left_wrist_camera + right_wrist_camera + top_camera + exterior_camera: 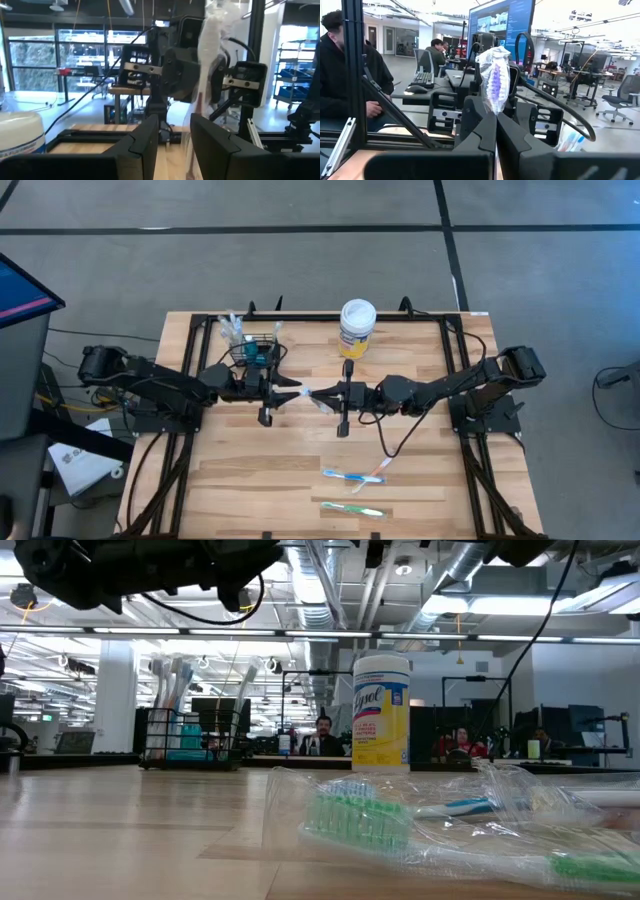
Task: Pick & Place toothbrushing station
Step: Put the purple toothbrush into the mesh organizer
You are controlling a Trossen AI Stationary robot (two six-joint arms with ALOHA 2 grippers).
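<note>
Jaws, right: closed tight on a wrapped toothbrush (494, 80), whose clear wrapper stands up out of the pinch in the right wrist view; right gripper (322, 396) sits at mid-table.
Jaws, left: parted, with the same wrapped toothbrush (210, 60) hanging in or just past the gap; whether either finger touches it cannot be told. Left gripper (296, 393) faces the right one, tips nearly meeting.
Handover line: both arms reach inward along the table's width, so the held brush lies between them in the high view.
Station: toothbrushing station (254, 352), the black mesh basket, stands at the table's far side on the left half, already holding upright brushes; seen also in the low view (190, 736).
Direction from jaws: basket lies toward the far edge and to the left of the meeting point, right beside the left arm's forearm.
Nearer arm: left, by judgement; the right arm would have to cross over.
Other things: wipes tub (357, 327) at far centre, near the basket but apart; three more wrapped toothbrushes (354, 475) on the near right of the wooden table (220, 480).
Arm pose: both forearms high and stretched nearly level.
</note>
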